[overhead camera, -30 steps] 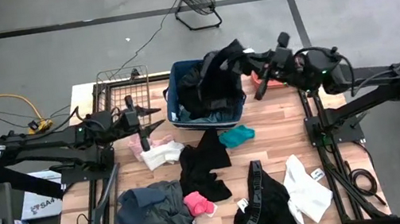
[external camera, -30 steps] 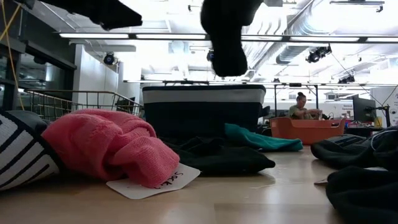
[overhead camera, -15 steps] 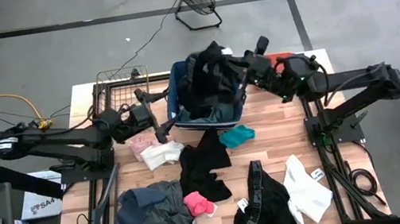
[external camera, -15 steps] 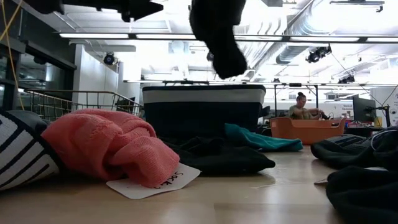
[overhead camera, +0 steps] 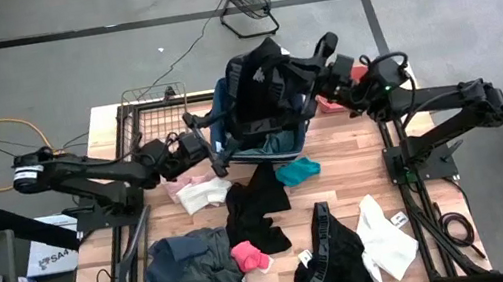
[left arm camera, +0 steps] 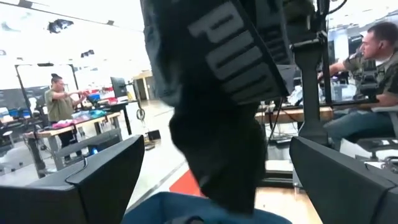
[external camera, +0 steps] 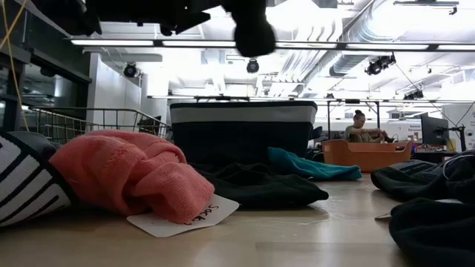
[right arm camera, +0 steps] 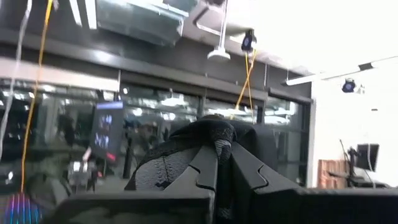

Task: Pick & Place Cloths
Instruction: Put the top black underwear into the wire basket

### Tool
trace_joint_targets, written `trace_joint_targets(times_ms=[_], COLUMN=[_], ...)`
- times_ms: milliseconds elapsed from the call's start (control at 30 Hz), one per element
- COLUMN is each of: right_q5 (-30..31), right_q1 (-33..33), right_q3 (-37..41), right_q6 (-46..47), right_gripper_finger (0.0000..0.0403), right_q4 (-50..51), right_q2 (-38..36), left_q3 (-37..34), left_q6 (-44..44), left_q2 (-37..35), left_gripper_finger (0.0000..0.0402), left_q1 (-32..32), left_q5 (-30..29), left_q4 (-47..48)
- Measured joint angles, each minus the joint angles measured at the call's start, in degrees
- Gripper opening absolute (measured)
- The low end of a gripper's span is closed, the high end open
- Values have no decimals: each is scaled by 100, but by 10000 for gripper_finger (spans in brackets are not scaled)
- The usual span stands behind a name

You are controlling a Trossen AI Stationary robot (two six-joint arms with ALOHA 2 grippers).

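A black garment with a white-lettered waistband (overhead camera: 268,83) hangs over the blue bin (overhead camera: 221,117), and my right gripper (right arm camera: 219,163) is shut on it. Its lower end (external camera: 252,33) is clear of the bin's rim (external camera: 241,105). My left gripper (overhead camera: 213,153) stands open beside the bin's left wall. It faces the hanging garment (left arm camera: 224,124) without touching it. More cloths lie flat on the table: a white and pale pink piece (overhead camera: 201,191), a black one (overhead camera: 259,200), a teal one (overhead camera: 297,169) and a bright pink one (overhead camera: 249,256). My right gripper pinches a bunched-up fold of the black garment (right arm camera: 208,134) between its two shut fingers. The fingers come from the table's right side. The garment hangs below them, slack and lifted clear above the bin.
A wire basket (overhead camera: 151,116) stands at the far left beside the bin, which has dark cloth inside. A coral tub (external camera: 367,154) sits at the far right. A grey and black pile (overhead camera: 195,261), a black waistband piece (overhead camera: 328,255) and a white piece (overhead camera: 385,236) lie near the front edge.
My right gripper has risen with the black garment and shifted slightly toward the table's left; the garment's lower end now hangs higher above the bin. My left gripper has moved toward the table's right, up to the bin's left wall.
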State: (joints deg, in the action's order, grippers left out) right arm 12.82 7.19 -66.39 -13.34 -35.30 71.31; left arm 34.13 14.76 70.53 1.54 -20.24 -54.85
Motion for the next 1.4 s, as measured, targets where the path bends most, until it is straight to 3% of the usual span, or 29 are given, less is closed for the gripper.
trace_joint_targets(times_ms=[233,600,767,1400], right_q5=[-572,-749,-748,-724], right_q1=[209,226,220,220], right_q3=[0,0,0,0], right_q6=[459,524,588,1040], right_gripper_finger=[4,4,4,4], right_q4=[-307,-282,92,2231], right_q2=[-2,-2,-2,-4], left_q3=[270,1007,1372,1772], left_q6=[-155,-176,-183,-82], left_q2=[406,1327,1497,1382], left_gripper_finger=[392,392,392,392], left_q1=[0,0,-2,186], left_q5=[-1,35,430,665], left_q4=[3,60,42,-12])
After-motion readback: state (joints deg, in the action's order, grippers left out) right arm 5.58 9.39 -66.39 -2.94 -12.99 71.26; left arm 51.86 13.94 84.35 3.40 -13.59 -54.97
